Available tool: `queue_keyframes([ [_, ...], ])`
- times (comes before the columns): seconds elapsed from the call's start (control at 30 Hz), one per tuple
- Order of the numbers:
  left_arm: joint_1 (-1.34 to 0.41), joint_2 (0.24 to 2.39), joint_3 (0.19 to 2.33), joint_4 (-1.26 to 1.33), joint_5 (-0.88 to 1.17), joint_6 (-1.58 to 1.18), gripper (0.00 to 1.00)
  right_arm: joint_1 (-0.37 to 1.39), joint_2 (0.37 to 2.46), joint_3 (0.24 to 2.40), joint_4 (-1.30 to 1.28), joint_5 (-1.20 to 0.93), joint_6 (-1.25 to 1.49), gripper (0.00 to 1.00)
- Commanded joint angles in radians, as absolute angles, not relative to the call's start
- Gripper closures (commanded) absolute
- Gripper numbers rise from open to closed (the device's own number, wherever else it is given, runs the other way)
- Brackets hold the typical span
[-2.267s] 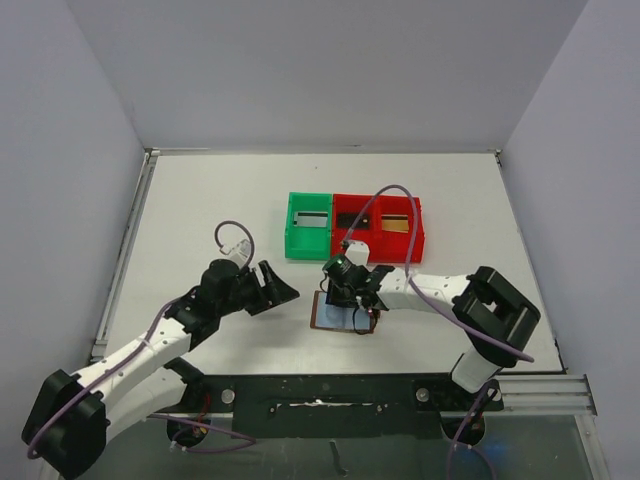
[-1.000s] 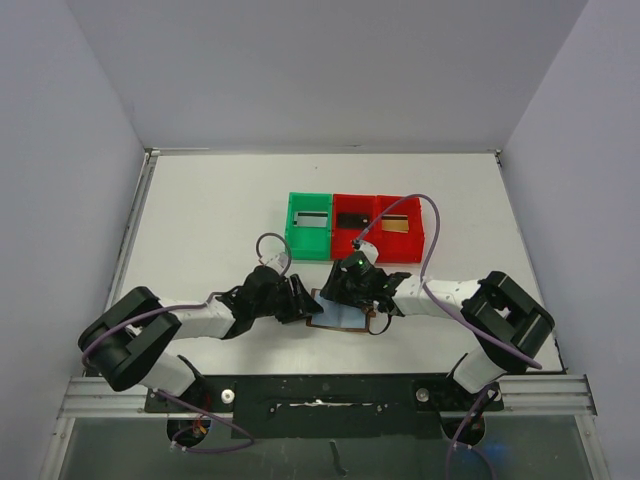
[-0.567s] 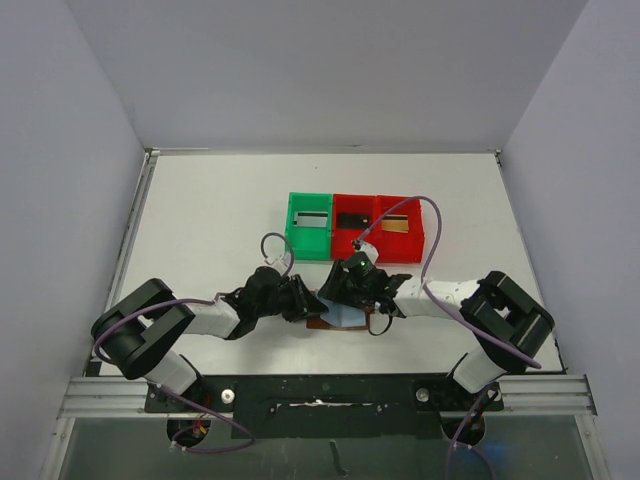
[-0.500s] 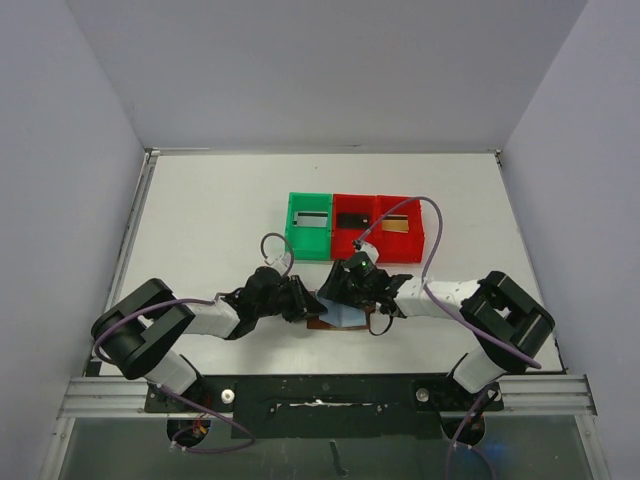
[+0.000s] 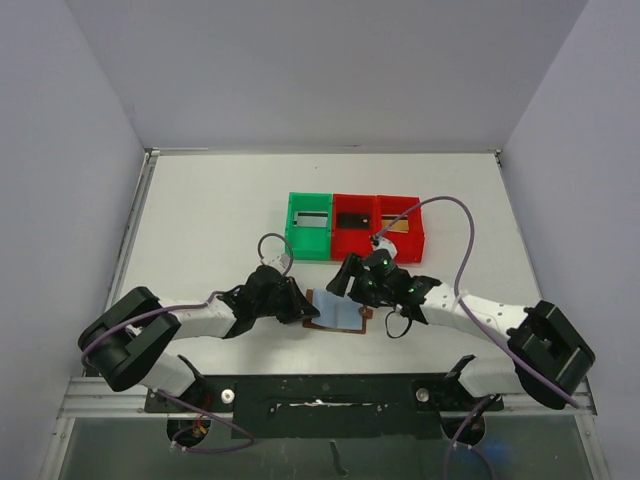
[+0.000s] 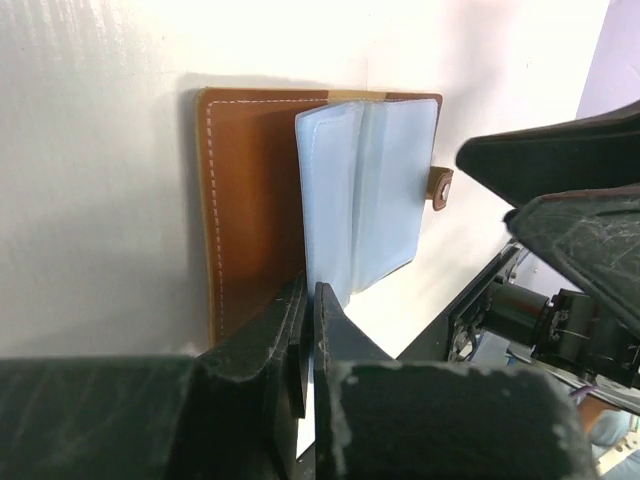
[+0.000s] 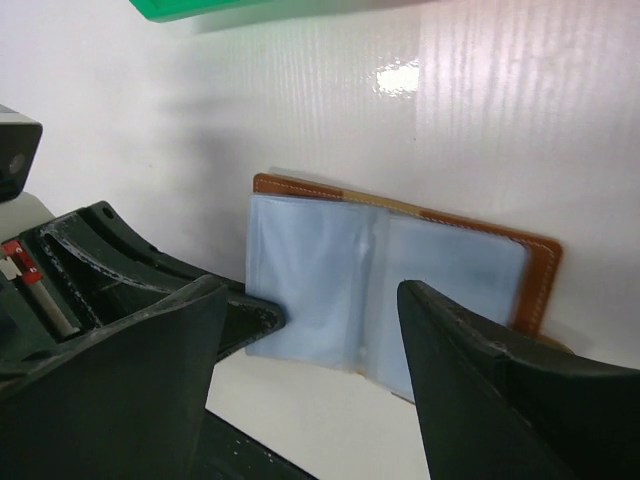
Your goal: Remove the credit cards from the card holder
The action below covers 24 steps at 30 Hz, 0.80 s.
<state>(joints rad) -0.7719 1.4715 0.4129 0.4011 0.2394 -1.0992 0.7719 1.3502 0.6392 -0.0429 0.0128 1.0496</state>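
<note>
Left wrist view: left gripper (image 6: pixel 308 292) narrowed to a slit, pinching the open card holder (image 6: pixel 250 200) at its pale blue inner edge.
Right wrist view: right gripper (image 7: pixel 312 290) spread wide above the card holder.

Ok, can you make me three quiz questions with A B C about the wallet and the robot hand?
1. Where is the wallet? A on the table; B up in the air; C on top of an arm.
2. What colour are its inner pockets? A pink; B pale blue; C yellow.
3. The right gripper is: A shut; B hidden; C open.
Answers: A, it lies on the white top; B, the left wrist view shows pale blue sleeves; C, its fingers stand wide apart.
</note>
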Motion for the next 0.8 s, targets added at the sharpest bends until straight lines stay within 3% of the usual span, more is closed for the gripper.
queue_keyframes([
  [0.0,-0.779,1.416,0.462,0.348,0.208,-1.048,1.00,0.768,1.239,0.581,-0.155,0.072,1.082,0.31],
  [0.1,-0.781,1.415,0.463,0.347,0.216,-1.045,0.98,0.788,1.182,0.526,-0.158,0.060,1.130,0.34],
  [0.5,-0.787,1.431,0.504,0.334,0.226,-1.021,0.68,0.848,1.185,0.495,-0.170,0.091,1.180,0.39],
  [0.77,-0.759,1.438,0.546,0.273,0.245,-0.955,0.61,0.840,1.165,0.468,-0.153,0.098,1.184,0.40],
])
